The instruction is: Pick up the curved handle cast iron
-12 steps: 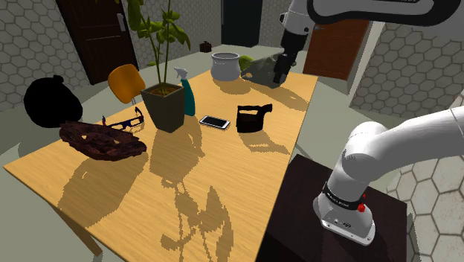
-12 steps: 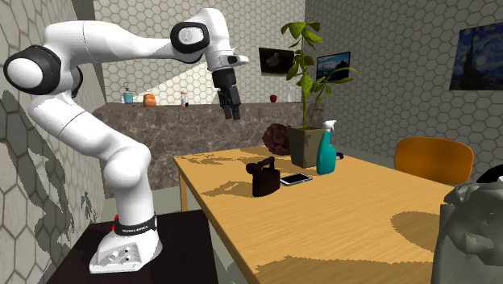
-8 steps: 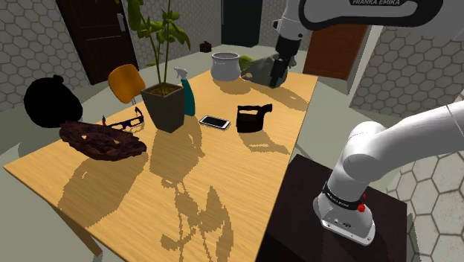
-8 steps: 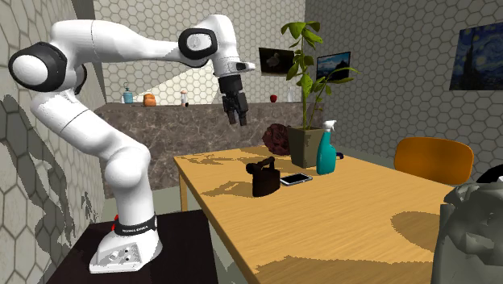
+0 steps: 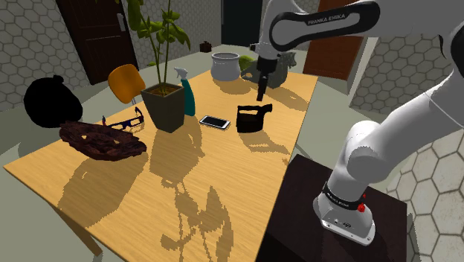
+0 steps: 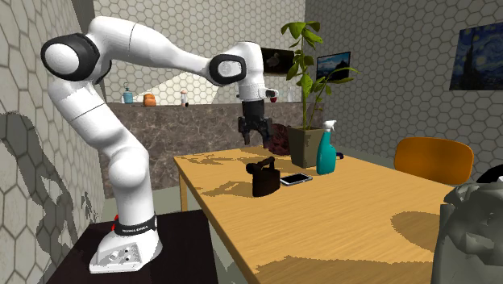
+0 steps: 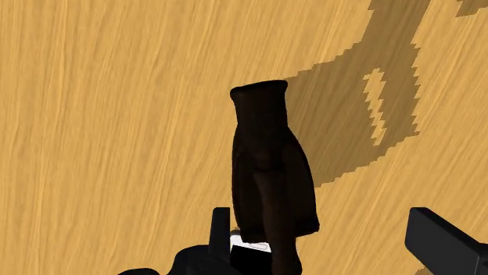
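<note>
Iron (image 5: 251, 119) beside phone (image 5: 214, 121) on table (image 5: 111, 195)

Hexagon-patterned walls (image 6: 387, 48), wooden table (image 5: 223, 171)

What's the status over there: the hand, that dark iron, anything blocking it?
Gripper open, hovering above the dark iron, not touching. Iron upright on the wooden table, not gripped. Phone beside it, apart; nothing between gripper and iron.

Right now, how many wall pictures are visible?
3: one picture left of the potted plant's stem, one right of it, one at the second exterior view's right edge. Others may be hidden.
</note>
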